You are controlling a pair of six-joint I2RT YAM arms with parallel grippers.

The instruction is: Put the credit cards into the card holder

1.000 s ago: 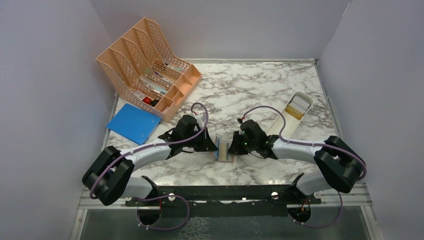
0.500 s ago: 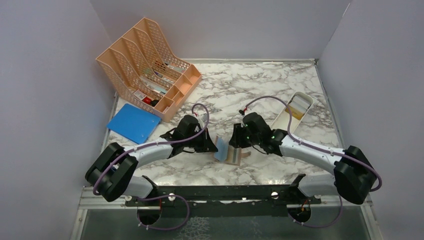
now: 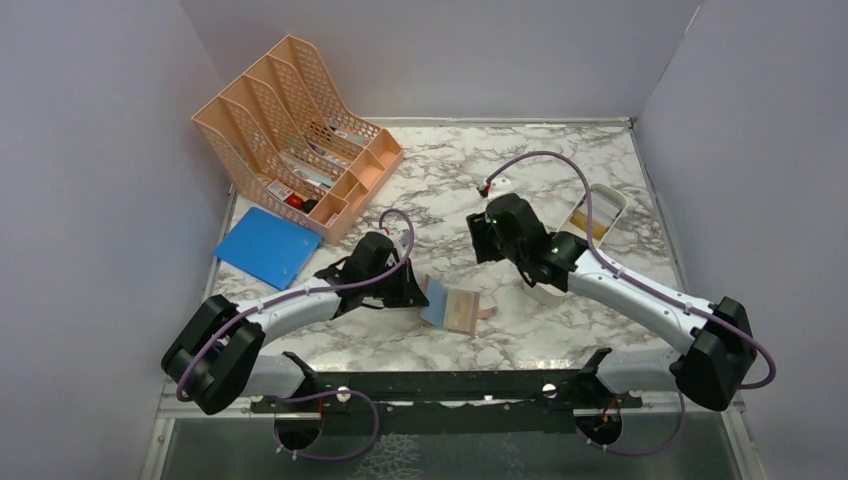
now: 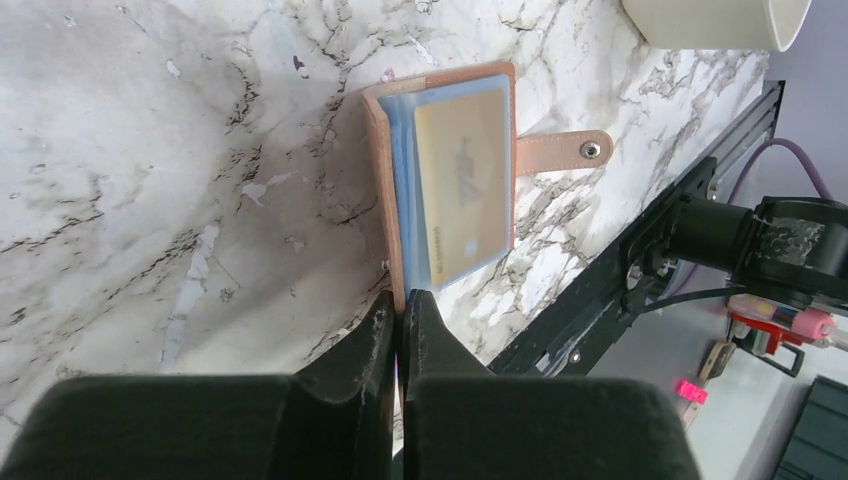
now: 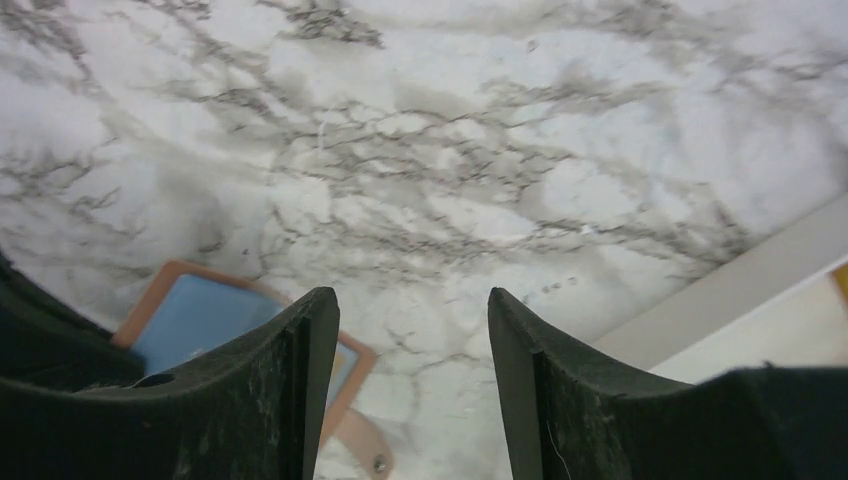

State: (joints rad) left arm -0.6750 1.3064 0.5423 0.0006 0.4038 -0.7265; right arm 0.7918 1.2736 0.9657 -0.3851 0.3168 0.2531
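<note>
pinkish-tan leather, the card holder [image 3: 455,310] lies open on the marble table [image 3: 440,170] near the middle, a gold credit card [image 4: 462,180] tucked behind its clear window. the left gripper [image 4: 401,305] is pinched tight on its left edge (snap tab [image 4: 565,152] pointing right). the right gripper [image 5: 410,300] hovers farther back, jaws apart and empty, and more credit cards [image 3: 595,212] sit in the white tray [image 3: 620,205] at far right.

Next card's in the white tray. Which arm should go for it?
Right. The right gripper is open, empty and nearer the white tray holding the cards. The left gripper is shut on the edge of the card holder, so it is likely busy.
</note>
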